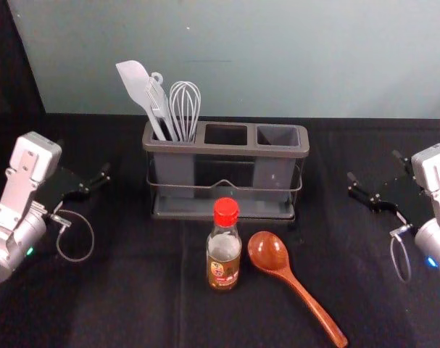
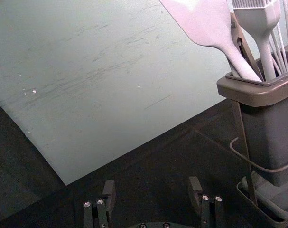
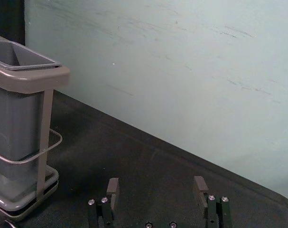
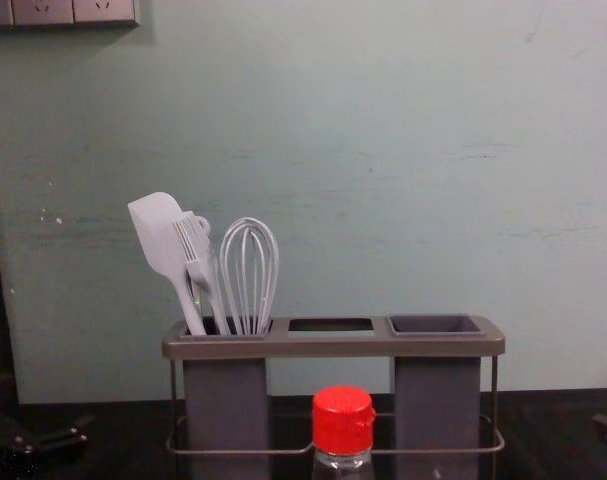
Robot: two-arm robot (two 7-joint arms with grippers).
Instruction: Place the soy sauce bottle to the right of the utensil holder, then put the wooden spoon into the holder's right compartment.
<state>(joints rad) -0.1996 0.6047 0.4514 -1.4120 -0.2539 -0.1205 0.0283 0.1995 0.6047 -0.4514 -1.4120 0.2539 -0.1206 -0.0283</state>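
Two steps ahead, first in hand: soy sauce bottle (image 1: 223,264) stands in front of utensil holder (image 1: 227,151), wooden spoon (image 1: 268,251) beside bottle. Right gripper (image 3: 157,184), wide, right of holder; we should grasp bottle, set it there. Left gripper (image 2: 152,185), wide, holder's left.

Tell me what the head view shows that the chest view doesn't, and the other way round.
Head view, not chest: the wooden spoon and the label on the sauce bottle.
Chest view, not head: the socket panel high on the wall.
Both: the holder with spatula, brush and whisk, the bottle's red cap, and parts of the left claw and right claw, one at each side.
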